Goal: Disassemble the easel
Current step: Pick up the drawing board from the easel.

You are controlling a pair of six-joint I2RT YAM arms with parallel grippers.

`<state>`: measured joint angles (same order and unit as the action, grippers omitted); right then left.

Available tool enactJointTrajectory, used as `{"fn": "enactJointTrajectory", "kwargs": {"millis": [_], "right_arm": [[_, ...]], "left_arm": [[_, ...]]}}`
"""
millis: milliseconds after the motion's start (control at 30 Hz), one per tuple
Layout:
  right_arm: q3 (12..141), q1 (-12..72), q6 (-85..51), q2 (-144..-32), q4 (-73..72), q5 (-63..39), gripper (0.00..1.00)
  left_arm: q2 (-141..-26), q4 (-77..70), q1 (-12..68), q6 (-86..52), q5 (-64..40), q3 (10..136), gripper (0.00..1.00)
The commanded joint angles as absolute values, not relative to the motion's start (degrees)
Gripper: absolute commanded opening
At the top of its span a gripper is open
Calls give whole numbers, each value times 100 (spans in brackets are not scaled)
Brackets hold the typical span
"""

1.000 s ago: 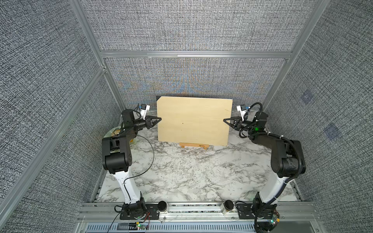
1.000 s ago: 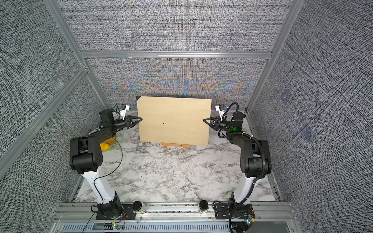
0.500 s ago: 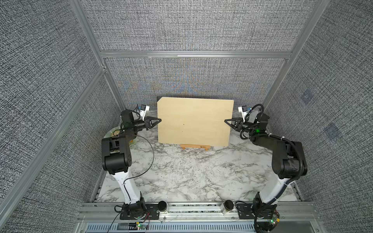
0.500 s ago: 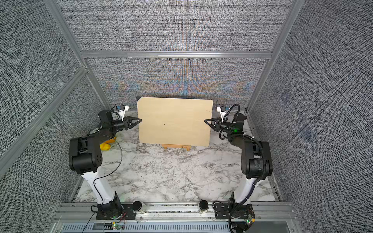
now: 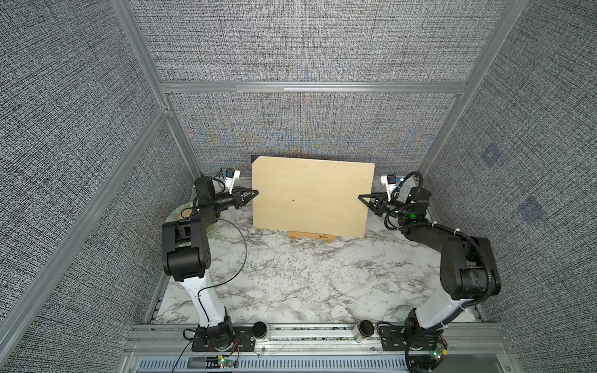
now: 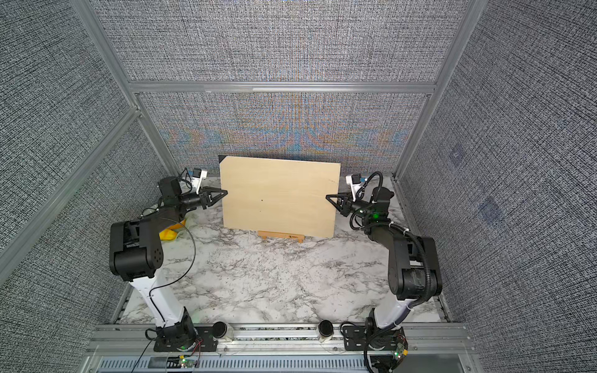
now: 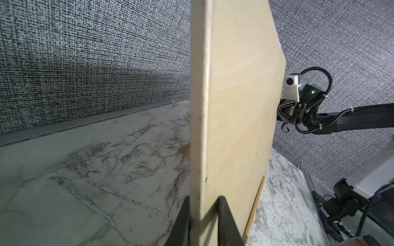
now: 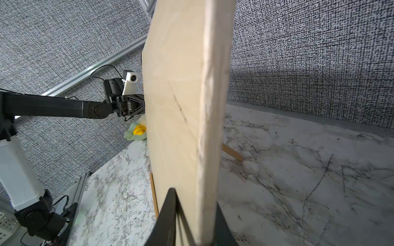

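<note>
The easel shows only as its orange-brown ledge bar [image 5: 310,236] [image 6: 281,236] under a large pale plywood board [image 5: 310,193] [image 6: 277,197] that stands upright and hides the rest of it. My left gripper [image 5: 256,192] [image 6: 226,192] [image 7: 204,198] is shut on the board's left edge. My right gripper [image 5: 360,196] [image 6: 327,196] [image 8: 194,198] is shut on its right edge. The wrist views show the ledge bar [image 7: 254,204] [image 8: 154,196] along the board's foot and a rear leg [image 7: 184,148] [image 8: 232,153] behind it. I cannot tell whether the board rests on the ledge.
A yellow object [image 6: 169,234] [image 8: 138,130] on a pale green plate [image 5: 181,213] lies at the back left, under my left arm. Fabric walls stand close behind and beside the board. Two round black knobs [image 5: 260,327] [image 5: 365,327] sit on the front rail.
The board's right end and my right gripper have come slightly toward the front, while the left end and my left gripper have hardly moved. Both grips stay on the board's edges.
</note>
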<state>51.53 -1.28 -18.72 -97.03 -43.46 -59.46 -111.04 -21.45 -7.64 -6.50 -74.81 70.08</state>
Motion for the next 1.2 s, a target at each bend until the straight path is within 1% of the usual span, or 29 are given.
{"fn": "enactJointTrajectory", "kwargs": {"millis": [0, 133, 233, 567, 967, 1167], "right_arm": [[5143, 100, -863, -9675, -3751, -4817, 0], [5086, 155, -709, -9750, -3812, -4518, 0], [4938, 168, -699, -9831, -4213, -4362, 0], [4747, 290, -642, -9782, -4819, -3844, 0], [4681, 314, -553, -9202, -4737, -3763, 0], [4676, 316, -501, -9088, -4759, -3676, 0]], "left_arm": [[-10976, -1662, -558, -207, -7169, 7007, 0], [-10883, -1608, -504, -34, -6951, 6887, 0], [-10797, -1619, -474, 76, -6756, 6788, 0], [-10548, -2166, -420, -76, -6539, 6567, 0], [-10304, -2448, -367, -288, -6574, 6594, 0], [-10193, -2628, -343, -400, -6541, 6575, 0]]}}
